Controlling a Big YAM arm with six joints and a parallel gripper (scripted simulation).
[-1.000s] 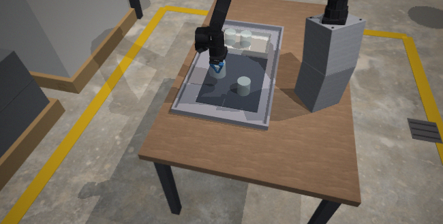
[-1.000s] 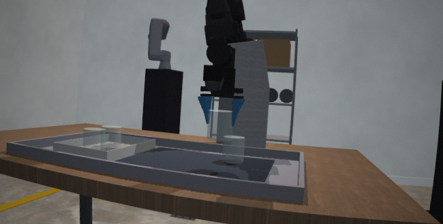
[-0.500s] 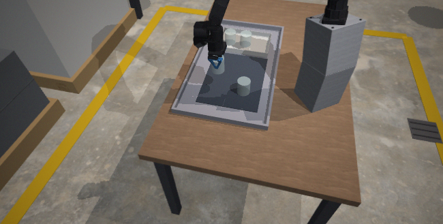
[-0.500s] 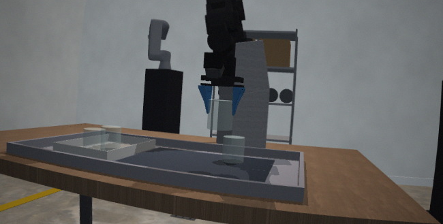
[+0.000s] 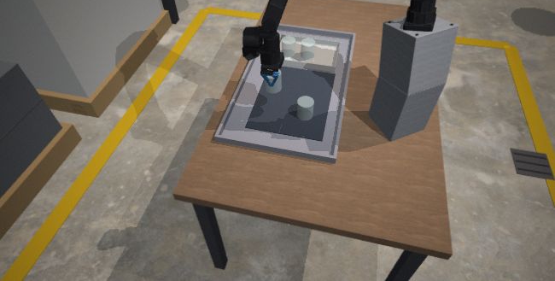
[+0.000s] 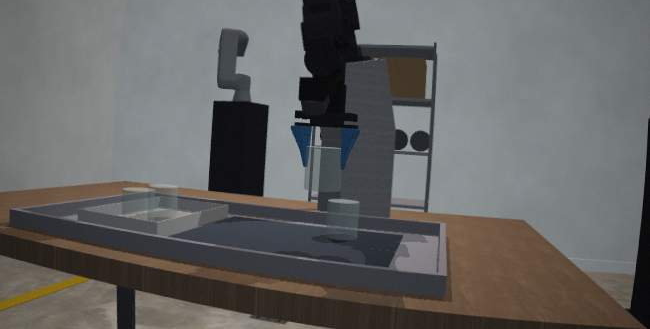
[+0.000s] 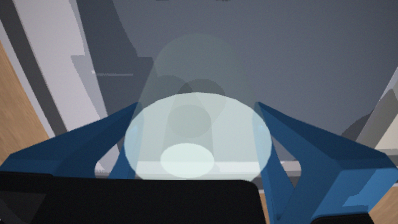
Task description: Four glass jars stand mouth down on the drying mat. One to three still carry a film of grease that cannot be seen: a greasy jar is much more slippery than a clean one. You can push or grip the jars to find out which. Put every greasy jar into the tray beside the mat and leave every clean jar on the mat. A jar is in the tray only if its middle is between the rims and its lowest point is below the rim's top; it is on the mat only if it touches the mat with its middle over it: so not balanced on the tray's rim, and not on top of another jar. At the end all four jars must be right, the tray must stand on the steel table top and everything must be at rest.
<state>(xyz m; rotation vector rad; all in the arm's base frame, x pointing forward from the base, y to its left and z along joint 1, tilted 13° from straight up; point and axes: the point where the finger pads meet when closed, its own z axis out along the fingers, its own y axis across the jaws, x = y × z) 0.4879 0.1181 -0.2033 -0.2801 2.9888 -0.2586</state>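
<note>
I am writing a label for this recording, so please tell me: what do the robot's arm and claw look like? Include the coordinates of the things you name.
The arm (image 5: 279,4) (image 6: 322,23) is black, with thick rounded joints and straight links. The claw (image 5: 271,80) (image 6: 324,167) (image 7: 198,111) has a black body and two blue fingers that taper to narrow tips, each with an opening through it.

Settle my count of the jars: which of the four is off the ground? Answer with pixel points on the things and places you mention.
The jar (image 5: 276,88) (image 6: 330,175) (image 7: 197,107) gripped by the pincer (image 5: 271,84) (image 6: 324,167) (image 7: 198,111); two (image 5: 289,47) (image 5: 307,49) (image 6: 138,203) (image 6: 167,200) stand in the tray (image 5: 325,67) (image 6: 120,223) (image 7: 381,125), one (image 5: 305,108) (image 6: 342,219) (image 7: 187,160) on the mat (image 5: 299,81) (image 6: 260,235) (image 7: 310,50).
</note>
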